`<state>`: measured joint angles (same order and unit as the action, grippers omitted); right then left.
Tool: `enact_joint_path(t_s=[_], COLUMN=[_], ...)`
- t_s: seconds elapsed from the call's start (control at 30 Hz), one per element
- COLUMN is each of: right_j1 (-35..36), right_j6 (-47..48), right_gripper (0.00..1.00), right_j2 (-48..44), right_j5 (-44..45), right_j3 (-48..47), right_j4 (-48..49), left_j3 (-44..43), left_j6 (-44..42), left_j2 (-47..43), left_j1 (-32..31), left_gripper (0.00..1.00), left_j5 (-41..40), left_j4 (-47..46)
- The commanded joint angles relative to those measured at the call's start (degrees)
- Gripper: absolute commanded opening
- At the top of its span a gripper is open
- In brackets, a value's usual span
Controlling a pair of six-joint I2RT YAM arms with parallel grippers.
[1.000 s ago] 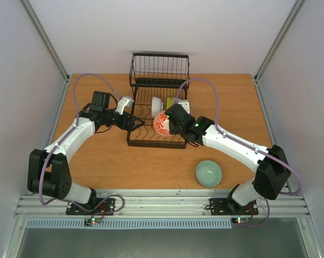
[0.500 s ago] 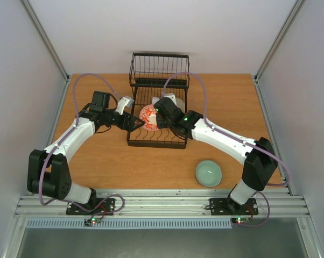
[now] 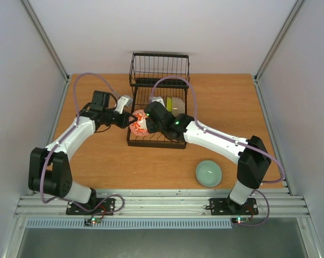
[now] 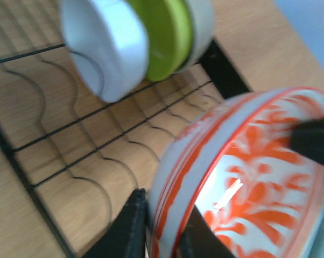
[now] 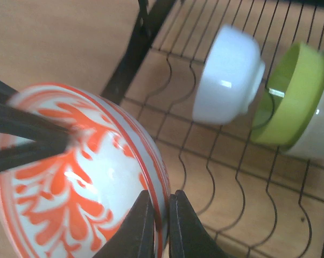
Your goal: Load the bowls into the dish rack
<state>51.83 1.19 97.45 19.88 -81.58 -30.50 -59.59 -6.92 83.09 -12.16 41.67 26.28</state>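
The white bowl with the red-orange pattern hangs on edge over the left end of the black wire dish rack. My left gripper is shut on its rim from the left. My right gripper is shut on its rim from the right. In the left wrist view this bowl fills the lower right, its rim between my left gripper's fingers. The right wrist view shows the bowl pinched by my right gripper. A white bowl, a yellow-green bowl and a pale bowl stand on edge in the rack.
A pale celadon green bowl sits upright on the wooden table, near the front right, by the right arm's base. The rack's taller basket section is at the far end. Grey walls close in the table on both sides.
My right arm has carried the patterned bowl leftward across the rack to my left gripper. The left gripper, open before, has shut on the bowl's rim.
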Motion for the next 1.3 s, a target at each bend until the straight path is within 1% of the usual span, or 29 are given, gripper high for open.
enact_joint_path(t_s=[0.0,0.2,0.23,0.27,0.3,0.37,0.43,0.47,0.5,0.53,0.6,0.7,0.8,0.87,1.0,1.1,1.27], right_j1=[0.53,0.64,0.64,0.64,0.64,0.64,0.55,0.43,0.15,-0.27,-1.25,-2.58,-4.43,-6.74,-10.26,-11.49,-11.82], right_j6=[0.3,0.23,0.12,0.02,-0.08,-0.52,-1.09,-2.07,-3.29,-3.93,-5.29,-7.35,-9.95,-12.45,-17.5,-20.4,-23.16], right_gripper=[0.01,0.01,0.02,0.06,0.15,0.41,0.6,0.74,0.83,0.9,0.94,0.95,0.95,0.97,0.98,0.99,0.99], right_j2=[-0.24,-0.61,-0.79,-1.04,-1.29,-2.66,-5.58,-7.25,-9.04,-10.52,-12.69,-15.97,-19.49,-20.83,-20.01,-18.5,-14.87], right_j5=[0.1,0.24,0.13,0.16,0.23,1.06,1.36,0.65,-0.43,-2.06,-5.82,-10.63,-15.47,-21.33,-32.59,-37.78,-44.74], right_j3=[-2.79,-2.52,-2.34,-2.28,-2.07,-0.86,2.0,3.99,5.73,7.09,8.97,12.94,18.36,22.04,27.3,29.56,30.09], right_j4=[4.36,4.8,5.05,5.1,5.14,5.59,7.8,9.59,11.14,12.16,12.95,15.33,20.42,23.85,32.88,38.56,44.88], left_j3=[-2.07,-1.87,-1.73,-1.52,-1.42,-1.32,-1.36,-1.44,-1.53,-1.69,-1.94,-1.89,-1.86,-1.74,-1.41,-1.3,-1.22], left_j6=[-0.79,-1.12,-1.03,-1.0,-0.99,-0.91,-0.82,-0.75,-0.85,-0.85,-0.75,-0.66,-0.73,-0.77,-0.86,-1.11,-1.43], left_j2=[0.99,0.57,0.47,0.32,0.23,0.18,0.39,0.55,0.84,1.12,1.57,1.8,1.97,1.9,1.61,1.18,0.82], left_j1=[-0.34,-0.38,-0.38,-0.37,-0.41,-0.39,-0.42,-0.39,-0.45,-0.39,-0.36,-0.33,-0.36,-0.35,-0.35,-0.34,-0.38], left_gripper=[0.01,0.0,0.01,0.01,0.0,0.01,0.0,0.0,0.0,0.0,0.0,0.01,0.01,0.0,0.01,0.01,0.0], left_j5=[1.85,2.52,2.54,2.54,2.54,2.67,3.15,3.57,4.02,4.46,5.72,7.79,9.98,11.61,11.86,10.85,9.79], left_j4=[-0.19,-0.22,-0.37,-0.52,-0.63,-0.71,-0.76,-0.59,-0.44,-0.24,0.04,0.0,0.07,-0.08,-0.53,-0.43,-0.5])
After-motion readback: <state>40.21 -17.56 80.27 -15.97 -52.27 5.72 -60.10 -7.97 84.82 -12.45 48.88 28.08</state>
